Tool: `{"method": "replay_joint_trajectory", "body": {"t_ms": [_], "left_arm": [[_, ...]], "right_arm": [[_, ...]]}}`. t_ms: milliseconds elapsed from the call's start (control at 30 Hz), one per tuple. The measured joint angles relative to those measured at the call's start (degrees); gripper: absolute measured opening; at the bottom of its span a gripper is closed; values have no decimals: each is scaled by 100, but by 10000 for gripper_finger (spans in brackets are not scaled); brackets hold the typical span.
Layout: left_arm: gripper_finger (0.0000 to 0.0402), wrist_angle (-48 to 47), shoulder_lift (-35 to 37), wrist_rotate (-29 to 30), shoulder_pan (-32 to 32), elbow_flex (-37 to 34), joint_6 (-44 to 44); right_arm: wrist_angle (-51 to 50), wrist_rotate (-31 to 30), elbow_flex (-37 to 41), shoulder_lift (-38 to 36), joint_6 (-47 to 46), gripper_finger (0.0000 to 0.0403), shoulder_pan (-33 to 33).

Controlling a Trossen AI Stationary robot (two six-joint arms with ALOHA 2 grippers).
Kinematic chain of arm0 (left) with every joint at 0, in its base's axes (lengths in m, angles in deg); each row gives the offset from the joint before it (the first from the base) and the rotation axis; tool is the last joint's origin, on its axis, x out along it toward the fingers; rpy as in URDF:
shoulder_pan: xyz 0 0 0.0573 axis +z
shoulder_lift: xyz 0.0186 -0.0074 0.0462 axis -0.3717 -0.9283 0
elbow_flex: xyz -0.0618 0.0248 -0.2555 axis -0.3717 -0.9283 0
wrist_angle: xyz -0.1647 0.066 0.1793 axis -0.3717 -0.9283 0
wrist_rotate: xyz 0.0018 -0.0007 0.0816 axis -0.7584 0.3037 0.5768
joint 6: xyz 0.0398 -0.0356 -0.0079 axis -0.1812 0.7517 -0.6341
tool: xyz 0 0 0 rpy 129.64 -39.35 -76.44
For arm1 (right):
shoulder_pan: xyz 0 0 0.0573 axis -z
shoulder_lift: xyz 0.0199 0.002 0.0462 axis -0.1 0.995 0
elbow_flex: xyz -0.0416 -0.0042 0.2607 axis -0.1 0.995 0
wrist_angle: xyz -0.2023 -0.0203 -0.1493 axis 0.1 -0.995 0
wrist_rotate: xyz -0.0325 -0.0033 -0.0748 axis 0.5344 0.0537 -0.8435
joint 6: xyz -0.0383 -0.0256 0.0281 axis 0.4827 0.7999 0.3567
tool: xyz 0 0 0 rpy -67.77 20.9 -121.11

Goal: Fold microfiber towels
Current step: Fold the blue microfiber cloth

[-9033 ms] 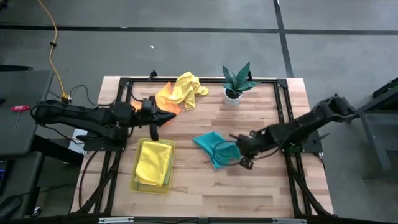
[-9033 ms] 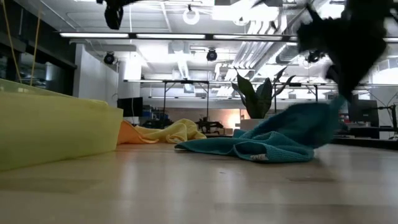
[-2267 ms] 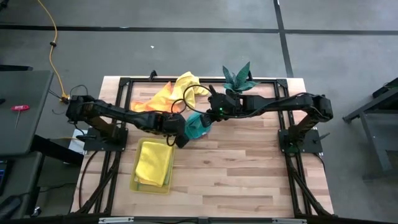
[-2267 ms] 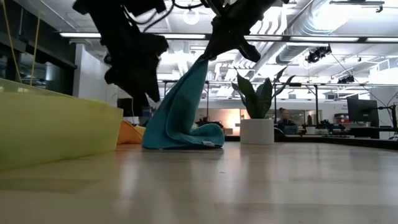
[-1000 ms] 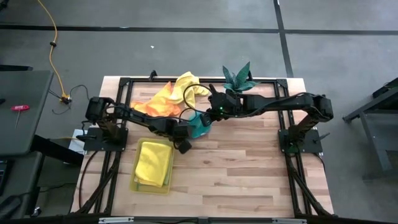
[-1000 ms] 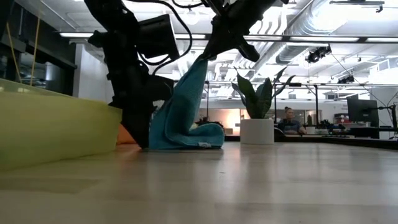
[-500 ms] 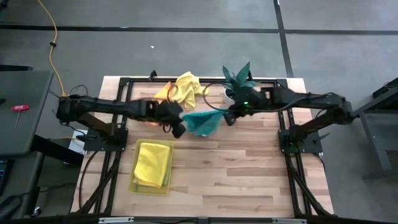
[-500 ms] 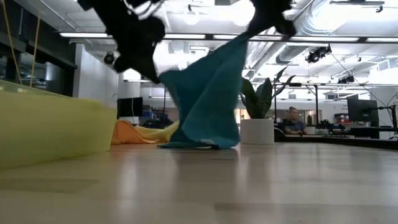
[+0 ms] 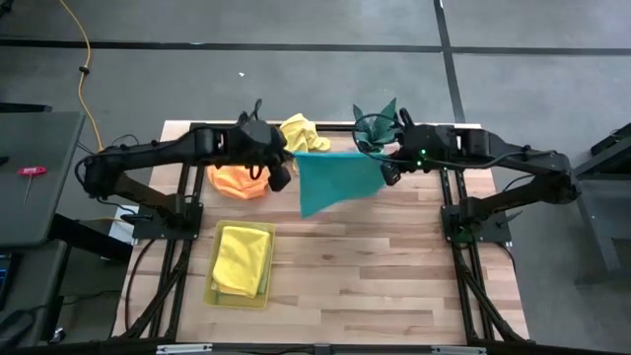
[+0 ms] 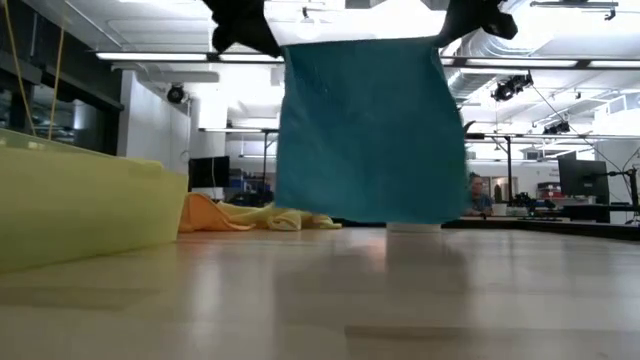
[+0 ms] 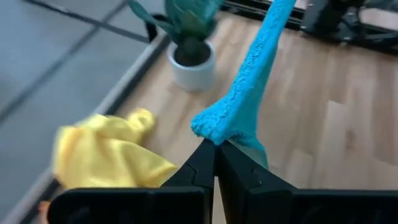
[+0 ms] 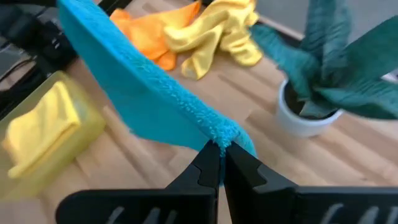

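Observation:
A teal towel (image 9: 335,179) hangs spread out between my two grippers over the far middle of the table; in the low view the teal towel (image 10: 365,130) is a flat sheet with its lower edge off the wood. My left gripper (image 9: 286,170) is shut on its upper left corner. My right gripper (image 9: 387,170) is shut on its upper right corner. A yellow towel (image 9: 301,133) and an orange towel (image 9: 237,180) lie crumpled at the far left. Another yellow towel (image 9: 244,256) lies folded in the tray (image 9: 212,291). My left gripper pinches one upper corner of the towel (image 11: 214,127) between its two fingertips (image 11: 202,165), slanting downward from the table's left. The cloth's top edge runs taut toward the other gripper and the rest hangs below. My right gripper pinches the other upper corner (image 12: 221,134) between its two fingertips (image 12: 208,162), slanting downward from the table's right. The top edge stretches away toward the left gripper and the sheet hangs below, clear of the table.
A small potted plant (image 9: 375,123) in a white pot stands at the far edge, close behind my right gripper. The translucent yellow tray (image 10: 90,200) sits at the near left. Bare wood lies under and in front of the hanging towel.
The right gripper has risen and the two have drawn closer together, the left toward the table's middle and far side, the right toward its far side. The teal towel, heaped on the table and held up at one end, has been lifted clear and spread into a flat hanging sheet.

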Motion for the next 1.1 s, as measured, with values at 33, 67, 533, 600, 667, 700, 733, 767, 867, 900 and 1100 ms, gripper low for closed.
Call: {"method": "replay_joint_trajectory", "body": {"t_ms": [33,67,533,600,667,700,733,767,867,900,1100], "left_arm": [[0,-76,-1,35,71,107,-196],[0,-165,-2,56,131,228,-396],[0,-382,0,219,-510,-184,-943],[0,-248,0,323,-739,-501,-653],[0,-24,0,362,-963,-842,-302],[0,102,0,357,-1074,-1015,-122],[0,239,0,340,-1203,-1189,61],[0,409,0,327,-1335,-1371,237],[0,880,0,281,-1742,-1861,748],[0,1005,0,279,-1870,-1995,944],[0,1583,0,346,-2492,-2506,1849]], "right_arm": [[45,-8,0,0,102,0,56],[68,-7,0,0,212,0,103],[-834,-293,0,209,102,0,-962],[-952,-408,-2,361,-116,0,-1247],[-1047,-520,0,574,-347,0,-1533],[-1084,-538,-1,700,-449,0,-1669],[-1102,-551,-2,832,-552,0,-1807],[-1124,-557,-2,977,-655,0,-1948],[-1232,-550,-2,1456,-954,0,-2371],[-1274,-539,-2,1609,-1067,0,-2509],[-1397,-167,-2,2535,-1529,0,-3234]]}}
